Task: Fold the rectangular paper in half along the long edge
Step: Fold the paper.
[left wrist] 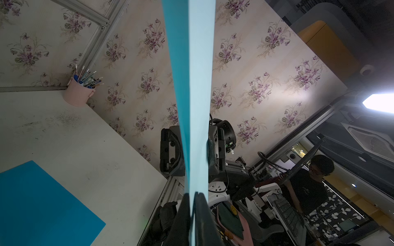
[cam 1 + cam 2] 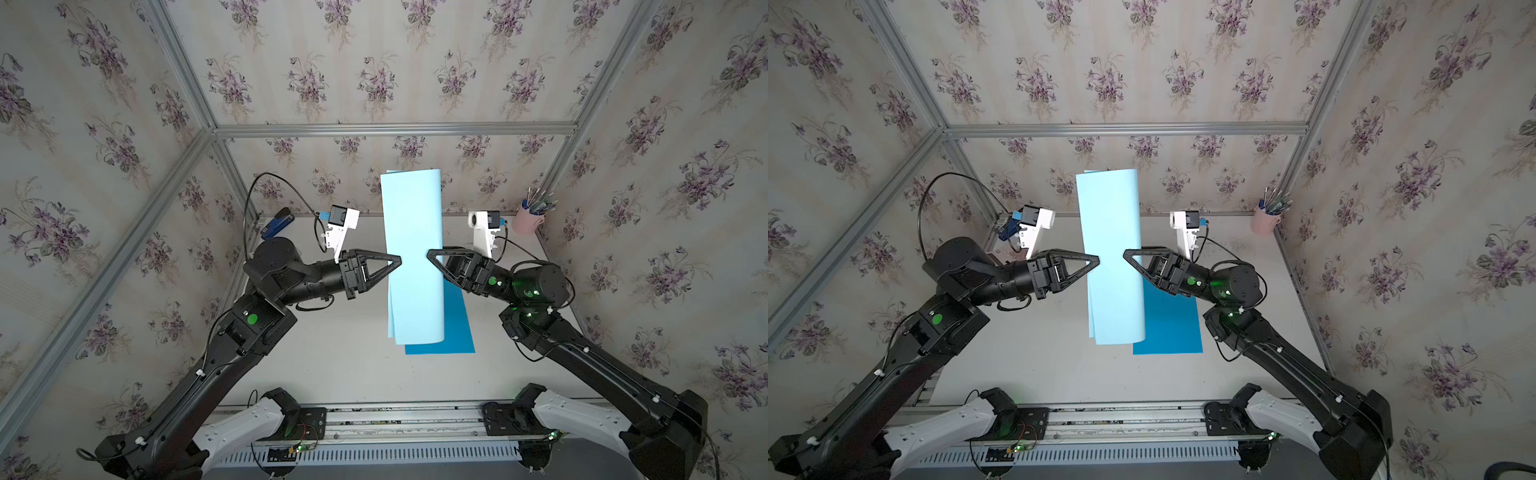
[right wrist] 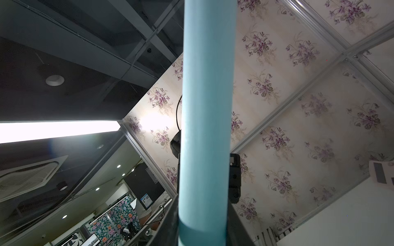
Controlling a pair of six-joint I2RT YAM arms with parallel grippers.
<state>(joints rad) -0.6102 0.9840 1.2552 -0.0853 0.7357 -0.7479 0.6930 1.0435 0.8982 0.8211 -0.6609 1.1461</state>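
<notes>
Left gripper [image 2: 398, 261] is seen clamped on the two free long edges of the light-blue paper [image 2: 413, 224]. The rounded bend opposite is straddled by the right gripper [image 2: 429, 252]; a firm hold cannot be confirmed. Paper is held in the air as an uncreased loop, above the table [image 2: 340, 365] and a darker blue sheet [image 2: 457, 328].

Risk judged: if the bend is squeezed unevenly, the edges could be dragged out of line and a skewed crease set.

Pink cup [image 2: 525, 222], back corner, is filled with pens [image 2: 539, 198].
</notes>
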